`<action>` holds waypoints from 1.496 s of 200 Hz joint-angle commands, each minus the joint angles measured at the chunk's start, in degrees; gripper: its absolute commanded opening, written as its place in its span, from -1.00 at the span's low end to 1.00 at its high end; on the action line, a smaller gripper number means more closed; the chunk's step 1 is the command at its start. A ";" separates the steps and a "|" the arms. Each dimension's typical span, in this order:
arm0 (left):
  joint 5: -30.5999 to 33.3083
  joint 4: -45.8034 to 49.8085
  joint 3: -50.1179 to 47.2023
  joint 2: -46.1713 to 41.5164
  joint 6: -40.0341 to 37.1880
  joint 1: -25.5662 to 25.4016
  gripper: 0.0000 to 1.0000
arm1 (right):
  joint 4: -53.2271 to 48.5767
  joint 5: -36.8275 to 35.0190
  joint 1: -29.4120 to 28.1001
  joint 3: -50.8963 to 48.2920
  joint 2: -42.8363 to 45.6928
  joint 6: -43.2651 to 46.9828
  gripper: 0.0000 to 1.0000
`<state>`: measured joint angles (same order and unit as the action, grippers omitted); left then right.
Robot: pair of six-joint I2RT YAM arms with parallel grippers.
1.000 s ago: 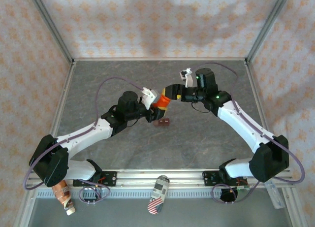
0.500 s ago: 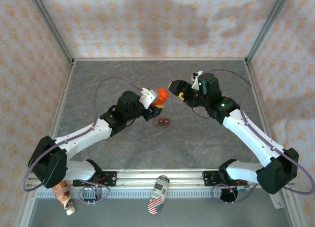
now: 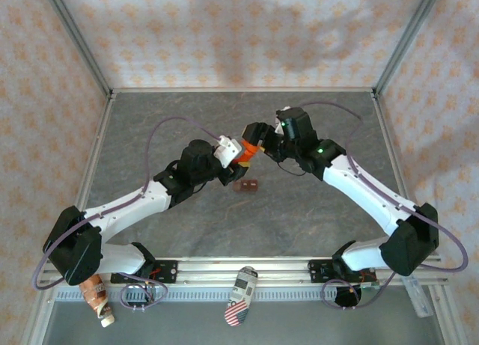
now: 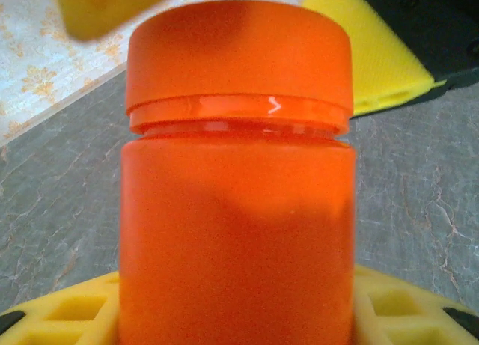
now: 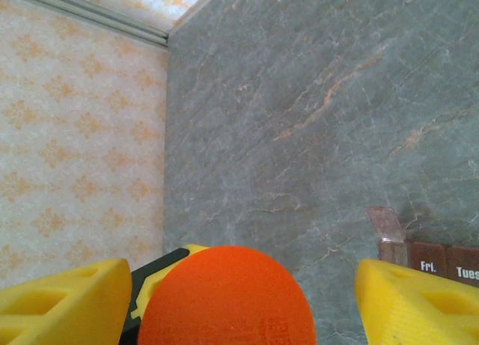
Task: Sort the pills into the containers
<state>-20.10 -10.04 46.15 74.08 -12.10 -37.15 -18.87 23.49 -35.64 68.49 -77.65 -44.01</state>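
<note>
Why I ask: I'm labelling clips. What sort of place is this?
Likely a robot lab cell, not a home: left arm and right arm bolted to a metal rail, a grey table, patterned walls on a metal frame.

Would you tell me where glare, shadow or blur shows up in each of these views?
Top external: broad soft shadows fall on the back wall, no glare. Left wrist: a small bright glint on the orange bottle just under its cap, shade over its lower half. Right wrist: that cap is close and soft, while the pill organiser day labels read clearly.
</note>
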 commanded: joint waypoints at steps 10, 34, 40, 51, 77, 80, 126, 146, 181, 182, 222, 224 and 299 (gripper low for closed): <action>0.68 -1.67 2.40 0.39 -0.70 -0.56 -1.00 | 0.45 -0.68 -1.14 2.09 -0.49 -0.25 0.40; 0.52 -2.08 2.37 0.60 -0.36 -0.56 -1.00 | 0.89 -0.82 -1.28 1.17 -0.05 0.01 0.09; 0.55 -2.19 2.37 0.58 -0.24 -0.56 -1.00 | 0.89 -1.06 -1.27 0.97 0.22 0.27 0.01; 0.49 -2.41 2.30 0.55 -0.04 -0.56 -1.00 | 0.85 -1.65 -1.28 0.64 0.71 0.94 -0.11; -0.44 -2.60 2.04 -0.16 0.88 -0.56 -1.00 | 1.12 -3.11 -0.82 0.46 2.29 5.62 -0.24; -0.67 -2.61 1.95 -0.26 1.01 -0.56 -1.00 | 1.30 -3.05 -0.56 0.42 2.48 6.31 -0.26; -6.85 -2.82 0.23 -3.51 4.37 0.05 -1.00 | 12.63 12.74 8.49 -6.12 7.73 23.79 -0.29; -8.47 -3.31 -1.00 -5.03 5.65 0.31 -1.00 | 14.15 19.77 12.64 -7.52 8.65 26.39 -0.30; -10.55 -3.23 -1.38 -5.41 6.47 0.36 -1.00 | 12.56 27.91 13.82 -5.54 7.67 28.03 -0.30; -10.60 -3.23 -1.35 -5.43 6.52 0.38 -1.00 | 12.20 28.09 13.79 -5.37 7.59 28.24 -0.30; -9.54 -3.91 -1.31 -5.00 6.64 0.47 -1.00 | 6.89 23.11 13.81 -4.36 7.80 30.65 -0.29; -9.31 -3.99 -1.37 -5.00 6.62 0.49 -1.00 | 6.80 22.09 13.83 -4.45 7.89 30.54 -0.28; 2.23 -9.87 -7.17 -8.83 8.35 0.50 -1.00 | -8.46 -17.32 16.31 -7.63 1.01 21.09 -0.22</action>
<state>-23.83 -14.85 40.32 67.64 -5.32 -37.01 -22.11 21.41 -19.46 63.09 -74.63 -18.52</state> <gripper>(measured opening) 0.512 0.469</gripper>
